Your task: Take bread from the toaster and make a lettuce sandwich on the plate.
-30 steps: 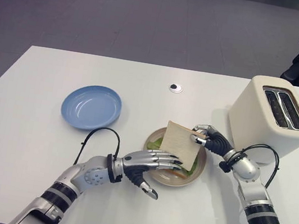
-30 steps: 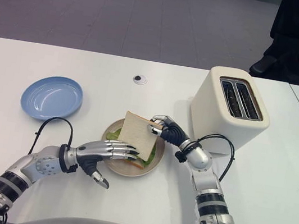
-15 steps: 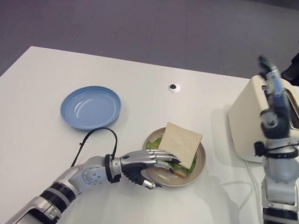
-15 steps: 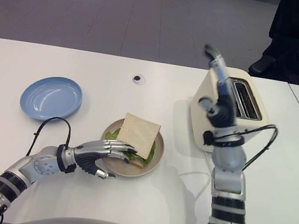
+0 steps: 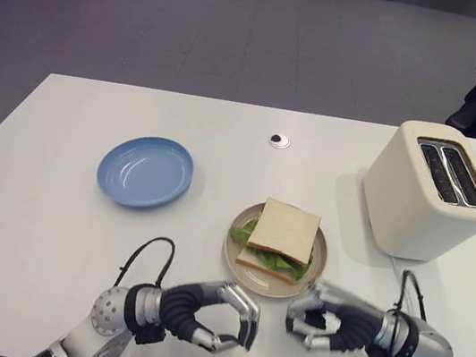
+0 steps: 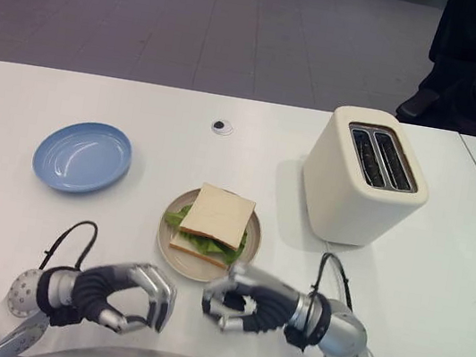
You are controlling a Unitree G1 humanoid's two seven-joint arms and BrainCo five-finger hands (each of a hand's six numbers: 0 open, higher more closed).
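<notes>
A sandwich (image 5: pixel 280 240) lies on the tan plate (image 5: pixel 238 264) at the table's middle: a flat slice of bread on top, green lettuce (image 5: pixel 244 232) showing at its edges, another slice below. The cream toaster (image 5: pixel 426 192) stands to the right with both slots dark. My left hand (image 5: pixel 215 314) sits near the table's front edge, just below and left of the plate, with its fingers curled and holding nothing. My right hand (image 5: pixel 326 317) sits beside it, below and right of the plate, curled the same way and holding nothing.
A blue plate (image 5: pixel 146 170) lies bare at the left. A small black and white disc (image 5: pixel 278 140) sits on the table behind the sandwich. White tabletop stretches wide on the left and in front of the toaster.
The top slice has dropped flat onto the lettuce. My right hand, up by the toaster half a second ago, has come down to the front edge. My left hand has drawn back from the plate and curled.
</notes>
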